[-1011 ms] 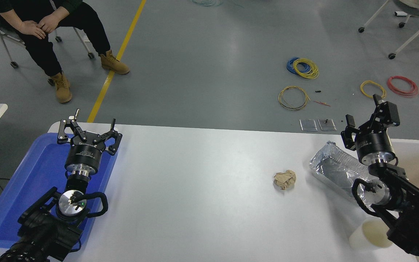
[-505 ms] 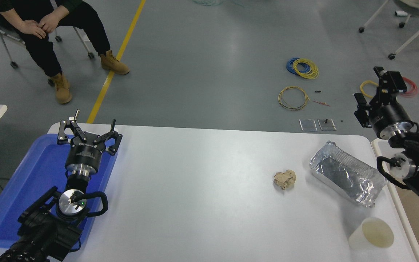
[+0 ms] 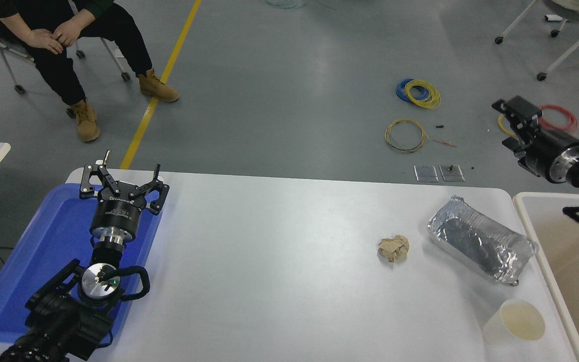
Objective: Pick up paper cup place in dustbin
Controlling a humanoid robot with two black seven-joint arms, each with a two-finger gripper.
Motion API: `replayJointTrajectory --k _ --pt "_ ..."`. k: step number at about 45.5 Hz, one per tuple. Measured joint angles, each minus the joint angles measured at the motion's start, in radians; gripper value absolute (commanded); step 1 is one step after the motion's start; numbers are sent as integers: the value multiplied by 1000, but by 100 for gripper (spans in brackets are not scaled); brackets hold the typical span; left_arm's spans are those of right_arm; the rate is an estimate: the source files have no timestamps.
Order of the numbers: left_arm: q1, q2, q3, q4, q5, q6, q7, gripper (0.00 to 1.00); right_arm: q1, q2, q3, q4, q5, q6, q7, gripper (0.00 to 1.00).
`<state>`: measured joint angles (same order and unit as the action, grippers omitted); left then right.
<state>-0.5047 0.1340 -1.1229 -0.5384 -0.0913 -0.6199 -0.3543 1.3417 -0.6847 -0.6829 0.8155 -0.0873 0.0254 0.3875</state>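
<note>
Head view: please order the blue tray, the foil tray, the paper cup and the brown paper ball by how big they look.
1. blue tray
2. foil tray
3. paper cup, though it is nearer the camera
4. brown paper ball

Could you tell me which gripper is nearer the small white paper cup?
Right. The right gripper hangs beyond the table's far right edge, well behind the small white paper cup; the left gripper sits over the blue plastic tray, far left.

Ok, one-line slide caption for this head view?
Paper cup stands untouched beside the dustbin; right gripper raised beyond the table's far edge, left gripper over blue tray.
</note>
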Motion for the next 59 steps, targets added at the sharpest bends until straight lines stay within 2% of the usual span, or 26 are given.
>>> replayJointTrajectory --k 12,29,59 --pt "0 0 0 0 0 0 0 100 203 -5 -281 111 -188 98 -21 100" --pt "0 0 0 0 0 0 0 100 429 -17 -545 297 -424 226 -20 100" --pt "0 0 0 0 0 0 0 100 581 -212 -731 510 -747 336 -18 100"
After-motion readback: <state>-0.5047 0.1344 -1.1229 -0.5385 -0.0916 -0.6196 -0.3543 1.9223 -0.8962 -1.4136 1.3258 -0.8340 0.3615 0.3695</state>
